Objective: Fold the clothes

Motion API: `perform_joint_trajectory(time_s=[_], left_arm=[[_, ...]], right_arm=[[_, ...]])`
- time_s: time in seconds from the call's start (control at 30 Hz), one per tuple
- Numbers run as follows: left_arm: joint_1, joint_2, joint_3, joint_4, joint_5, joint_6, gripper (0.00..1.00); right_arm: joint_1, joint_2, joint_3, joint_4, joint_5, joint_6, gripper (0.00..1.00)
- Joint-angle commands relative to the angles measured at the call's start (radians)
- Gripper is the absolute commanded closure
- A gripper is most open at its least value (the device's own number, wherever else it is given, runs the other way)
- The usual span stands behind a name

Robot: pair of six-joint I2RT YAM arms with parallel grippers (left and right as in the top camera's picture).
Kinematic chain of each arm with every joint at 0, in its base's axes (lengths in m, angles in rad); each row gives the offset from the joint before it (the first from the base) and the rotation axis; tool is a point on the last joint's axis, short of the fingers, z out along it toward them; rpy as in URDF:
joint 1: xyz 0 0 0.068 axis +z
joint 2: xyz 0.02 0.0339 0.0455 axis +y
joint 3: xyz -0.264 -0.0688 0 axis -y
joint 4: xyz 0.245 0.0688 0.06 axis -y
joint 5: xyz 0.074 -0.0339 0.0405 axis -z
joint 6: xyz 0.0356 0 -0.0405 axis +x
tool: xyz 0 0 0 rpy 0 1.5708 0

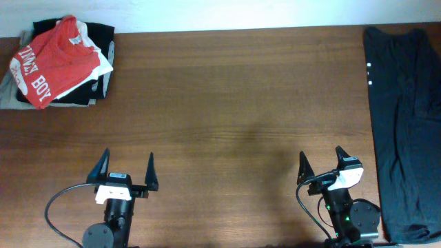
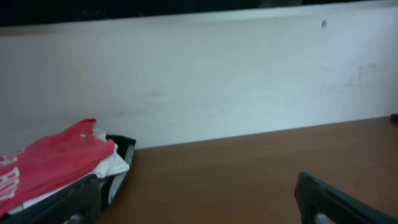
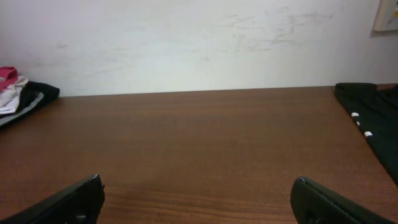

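Observation:
The red-orange T-shirt (image 1: pixel 55 58) with white lettering lies crumpled on top of a pile at the table's far left corner. In the left wrist view the T-shirt (image 2: pixel 43 165) shows far ahead on the left, and in the right wrist view only a red edge of it (image 3: pixel 7 74) shows. My left gripper (image 1: pixel 128 153) stands open near the front edge, well short of the pile, with nothing between its fingers (image 2: pixel 198 180). My right gripper (image 1: pixel 320 151) is open too, over bare wood (image 3: pixel 198 180) at the front right.
Under the T-shirt lie a white garment (image 1: pixel 103 67) and a black one (image 1: pixel 102 33). A long black garment (image 1: pixel 403 124) runs along the table's right edge (image 3: pixel 373 106). A pale wall (image 3: pixel 199 43) closes the far side.

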Motion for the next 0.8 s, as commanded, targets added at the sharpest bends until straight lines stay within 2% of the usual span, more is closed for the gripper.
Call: perform_joint_trajectory(time_s=[0.0, 0.13, 0.77], left_arm=[[-0.008, -0.009, -0.024, -0.004, -0.011, -0.005, 0.01], [-0.008, -0.005, -0.024, -0.196, -0.022, -0.006, 0.01], [-0.008, 0.002, -0.024, -0.194, -0.023, -0.005, 0.01]], right_arm=[[-0.006, -0.007, -0.005, -0.008, 0.005, -0.004, 0.01], [-0.006, -0.007, -0.005, -0.008, 0.005, -0.004, 0.01], [-0.006, -0.007, -0.005, -0.008, 0.005, -0.004, 0.01]])
